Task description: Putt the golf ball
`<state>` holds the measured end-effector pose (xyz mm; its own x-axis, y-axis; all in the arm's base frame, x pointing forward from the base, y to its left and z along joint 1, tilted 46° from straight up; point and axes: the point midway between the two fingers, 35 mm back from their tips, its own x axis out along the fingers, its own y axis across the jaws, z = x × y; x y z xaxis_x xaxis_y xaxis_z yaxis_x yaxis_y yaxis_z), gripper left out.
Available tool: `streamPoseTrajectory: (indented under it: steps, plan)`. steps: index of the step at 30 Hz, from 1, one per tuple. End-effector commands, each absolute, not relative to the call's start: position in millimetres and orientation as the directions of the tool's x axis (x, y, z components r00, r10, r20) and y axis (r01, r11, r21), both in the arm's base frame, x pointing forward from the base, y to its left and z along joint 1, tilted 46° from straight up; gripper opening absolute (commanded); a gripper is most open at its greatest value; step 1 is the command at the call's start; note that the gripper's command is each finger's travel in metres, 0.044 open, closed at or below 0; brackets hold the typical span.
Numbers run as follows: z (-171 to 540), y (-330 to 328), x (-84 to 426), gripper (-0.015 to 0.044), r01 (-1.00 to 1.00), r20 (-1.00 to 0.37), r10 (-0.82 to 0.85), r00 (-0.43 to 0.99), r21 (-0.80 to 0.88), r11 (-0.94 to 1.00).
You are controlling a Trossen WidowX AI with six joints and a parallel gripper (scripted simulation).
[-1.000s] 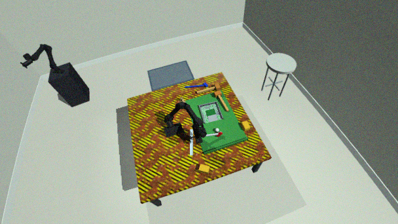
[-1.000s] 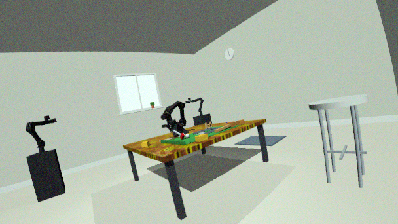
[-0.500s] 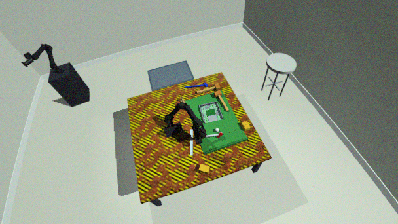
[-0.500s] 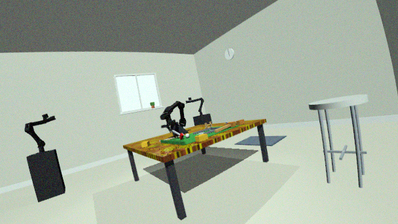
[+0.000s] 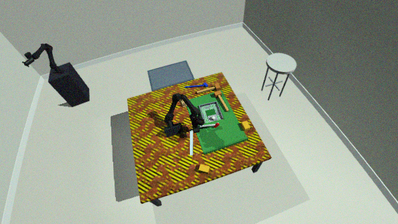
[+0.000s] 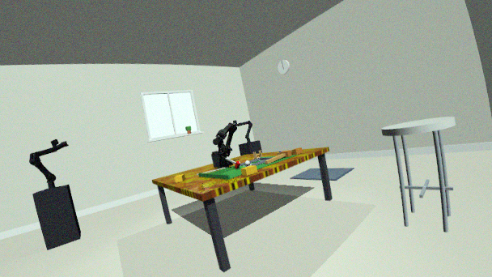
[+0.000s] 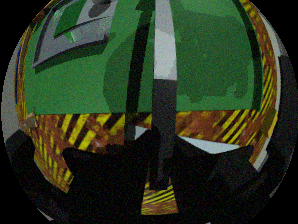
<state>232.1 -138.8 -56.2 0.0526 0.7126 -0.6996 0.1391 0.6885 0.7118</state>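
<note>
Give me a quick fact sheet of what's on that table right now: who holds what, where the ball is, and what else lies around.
arm: black, mounted on the striped table
gripper: shut on the putter
putter: pale shaft, red head toward the ball
golf ball: white, on the ramp, just short of the raised green, apart from the putter head
green mat: under the ramp and the green
other things: blue tool, wooden mallet, orange blocks, white bar

Striped table (image 5: 157, 170), green mat (image 5: 226, 135), orange blocks (image 5: 203, 168), white bar (image 5: 191, 143), wooden pieces (image 5: 221, 98)
</note>
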Motion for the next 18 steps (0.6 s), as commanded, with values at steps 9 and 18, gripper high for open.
streamPoseTrajectory:
  steps: [9, 18]
  plan:
    - [-22.8, -165.1, 229.5, 0.0000, 0.146, -0.701, 0.711, 0.062, 0.711, 0.688]
    - [-16.0, -170.5, 226.7, 0.0000, 0.153, -0.694, 0.718, 0.054, 0.716, 0.681]
